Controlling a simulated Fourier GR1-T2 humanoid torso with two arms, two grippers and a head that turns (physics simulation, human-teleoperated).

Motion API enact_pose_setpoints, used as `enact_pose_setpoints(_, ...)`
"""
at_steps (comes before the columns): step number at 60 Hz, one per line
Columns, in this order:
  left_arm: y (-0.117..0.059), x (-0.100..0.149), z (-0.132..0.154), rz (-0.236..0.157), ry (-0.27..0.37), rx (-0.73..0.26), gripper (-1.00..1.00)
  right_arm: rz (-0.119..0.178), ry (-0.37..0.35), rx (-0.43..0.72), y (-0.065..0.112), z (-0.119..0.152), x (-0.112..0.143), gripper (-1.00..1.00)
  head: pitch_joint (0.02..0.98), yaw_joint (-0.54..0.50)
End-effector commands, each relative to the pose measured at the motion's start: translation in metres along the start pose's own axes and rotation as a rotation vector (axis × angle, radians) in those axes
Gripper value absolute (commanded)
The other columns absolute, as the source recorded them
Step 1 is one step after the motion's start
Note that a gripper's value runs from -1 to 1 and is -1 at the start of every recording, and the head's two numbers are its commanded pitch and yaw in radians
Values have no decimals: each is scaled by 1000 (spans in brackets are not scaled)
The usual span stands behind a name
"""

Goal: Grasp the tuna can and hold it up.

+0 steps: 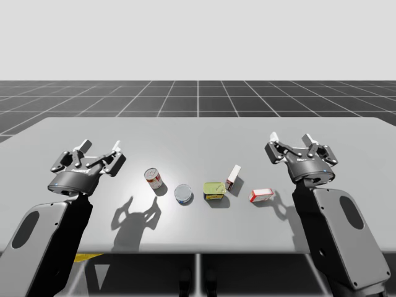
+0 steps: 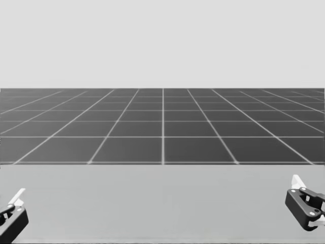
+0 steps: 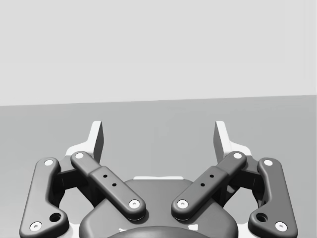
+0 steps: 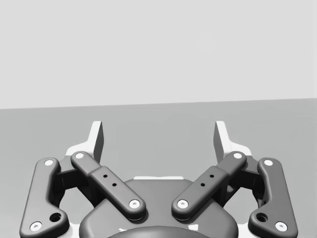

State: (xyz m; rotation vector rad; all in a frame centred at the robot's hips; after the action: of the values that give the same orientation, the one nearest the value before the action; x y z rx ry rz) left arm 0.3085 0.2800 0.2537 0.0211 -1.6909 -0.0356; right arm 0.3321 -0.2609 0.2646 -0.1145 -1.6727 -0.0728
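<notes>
My left gripper (image 1: 100, 148) and right gripper (image 1: 292, 141) both stood wide open, holding nothing. The low round tuna can (image 1: 183, 194) lay on the table (image 1: 198, 142) between them, somewhat nearer the left gripper and apart from both.

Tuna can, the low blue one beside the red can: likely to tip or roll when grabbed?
Tipping seems unlikely: the tuna can sits flat on its end on the table, wider than tall. A push would probably slide it, not roll it. Its rounded wall looks smooth, so a grip may slip.
</notes>
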Motion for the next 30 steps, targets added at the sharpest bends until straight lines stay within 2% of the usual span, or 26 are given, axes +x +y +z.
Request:
enact_pose_setpoints(1,0,0,0,-1,1,0,-1000,1,1,-11,-2,-2,-1,-1000,384,5)
enact_pose_setpoints(11,0,-1,-1,-7,2,-3,-1000,18,0,-14,-2,-3,-2,-1000,533,19)
enact_pose_setpoints(12,1,-1,-1,-8,3,-4,-1000,21,0,-14,-2,-2,-2,-1000,570,21)
enact_pose_setpoints(18,0,-1,-1,-15,9,-12,-1000,35,-1,-20,-2,-3,-3,-1000,638,29)
enact_pose_setpoints(20,-1,-1,-1,-16,11,-14,-1000,48,-1,-25,-3,-3,-4,-1000,663,34)
enact_pose_setpoints(30,-1,-1,-1,-19,11,-21,-1000,59,3,-23,-3,-4,-5,-1000,775,60)
